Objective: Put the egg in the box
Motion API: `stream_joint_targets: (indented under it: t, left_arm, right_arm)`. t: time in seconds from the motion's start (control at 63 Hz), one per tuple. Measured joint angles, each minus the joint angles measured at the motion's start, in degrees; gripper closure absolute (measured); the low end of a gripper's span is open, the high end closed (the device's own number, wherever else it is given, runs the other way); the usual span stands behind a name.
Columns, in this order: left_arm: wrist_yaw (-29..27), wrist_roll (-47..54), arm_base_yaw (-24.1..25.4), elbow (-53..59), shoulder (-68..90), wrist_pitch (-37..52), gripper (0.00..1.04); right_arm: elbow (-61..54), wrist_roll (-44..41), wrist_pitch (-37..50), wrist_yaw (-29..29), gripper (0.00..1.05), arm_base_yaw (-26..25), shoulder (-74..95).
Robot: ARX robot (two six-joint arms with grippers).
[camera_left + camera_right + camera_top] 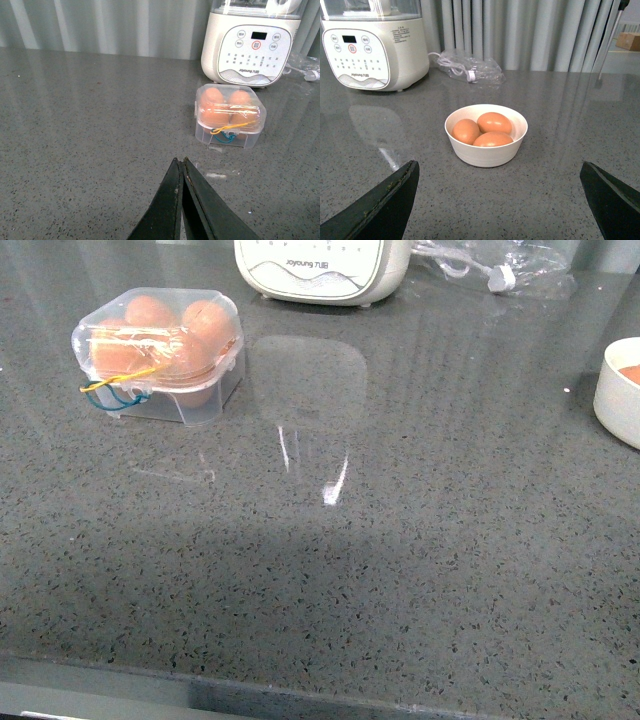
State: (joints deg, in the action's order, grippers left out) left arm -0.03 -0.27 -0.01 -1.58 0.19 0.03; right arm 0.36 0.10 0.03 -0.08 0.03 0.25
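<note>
Desk: grey speckled stone desk (400,570), glossy, with grey curtains behind it.
Box: clear plastic box (160,352) sits near the far left of the desk, lid down, brown eggs showing through it; yellow and blue elastic loops (118,388) hang at its front.
Appliance: white appliance (320,268) stands just behind the box, a bagged cable (470,70) beside it.
Bowl: white bowl (486,134) well apart on the right, holding three brown eggs; the eggs lie side by side.
Left tool: left tool (180,161) fingers pressed together, holding nothing, above bare desk short of the box.
Right tool: right tool (500,175) spread wide, empty, facing the bowl.
</note>
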Motion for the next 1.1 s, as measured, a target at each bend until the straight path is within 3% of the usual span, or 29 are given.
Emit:
stream_joint_targets:
  t: [0.444,0.556,1.095]
  left_arm:
    - [0.00,0.00,0.00,0.00,0.00,0.00,0.31]
    - [0.00,0.02,0.00,0.00,0.00,0.00,0.06]
    - [0.00,0.04,0.00,0.00,0.00,0.00,0.07]
  right_arm:
    - [0.00,-0.02,0.00,0.00,0.07,0.00,0.00]
    - [0.00,-0.02,0.00,0.00,0.07,0.00,0.00]
    - [0.00,0.00,0.00,0.00,0.07,0.00,0.00]
